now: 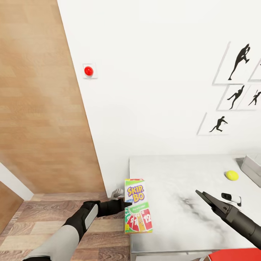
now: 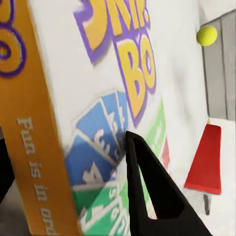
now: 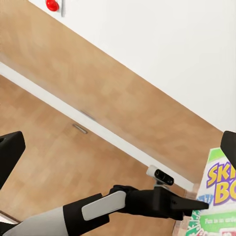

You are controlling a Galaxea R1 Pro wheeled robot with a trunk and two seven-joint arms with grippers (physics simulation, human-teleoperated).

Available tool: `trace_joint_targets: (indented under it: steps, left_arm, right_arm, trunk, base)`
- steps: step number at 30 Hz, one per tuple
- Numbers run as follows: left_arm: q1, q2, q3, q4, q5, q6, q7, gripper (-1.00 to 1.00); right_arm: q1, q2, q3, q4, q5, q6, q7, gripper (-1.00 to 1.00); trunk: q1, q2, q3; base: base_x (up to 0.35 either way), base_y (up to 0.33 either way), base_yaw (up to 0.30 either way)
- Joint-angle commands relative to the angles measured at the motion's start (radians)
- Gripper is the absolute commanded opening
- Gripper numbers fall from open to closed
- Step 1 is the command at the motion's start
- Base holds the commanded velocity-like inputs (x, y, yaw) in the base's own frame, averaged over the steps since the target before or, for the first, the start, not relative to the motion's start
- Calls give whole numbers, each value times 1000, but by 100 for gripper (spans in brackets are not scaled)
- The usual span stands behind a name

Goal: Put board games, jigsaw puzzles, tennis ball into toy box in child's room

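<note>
A robot stands at the corner of a pale grey table (image 1: 174,232) set against a white wall. Its left gripper (image 1: 122,204) holds a SKIP-BO game box (image 1: 138,205) flat at the table's left edge, fingers clamped on the box's side. In the left wrist view, one dark finger (image 2: 152,191) lies across the printed face of the box, whose orange side panel faces the camera.

The right gripper (image 1: 208,200) hovers above the table to the right of the box, well apart from it. Its dark fingers appear to point toward the box, and in the right wrist view they sit at opposite edges of the frame, spread wide with nothing between them.

A yellow-green tennis ball (image 1: 232,175) rests on the table near the far right. Just beside it, at the picture's right edge, stands the corner of the grey toy box (image 1: 252,168). A red button (image 1: 88,70) is mounted on the wall.
</note>
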Motion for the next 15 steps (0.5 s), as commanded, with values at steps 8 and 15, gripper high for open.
trace_joint_targets:
  steps: [8, 15]
  left_arm:
    - [-1, 6, 1, -5, -10, 37, -40, -100]
    - [-1, 44, 0, -46, -11, 137, -195, -100]
  right_arm:
    - [-1, 3, 1, 0, -2, 6, -2, 100]
    - [-1, 6, 0, 11, 60, -32, -8, 100]
  trunk:
    - [-30, 55, 24]
    - [-57, 104, 46]
  base:
    - [0, 0, 0]
    - [0, 0, 0]
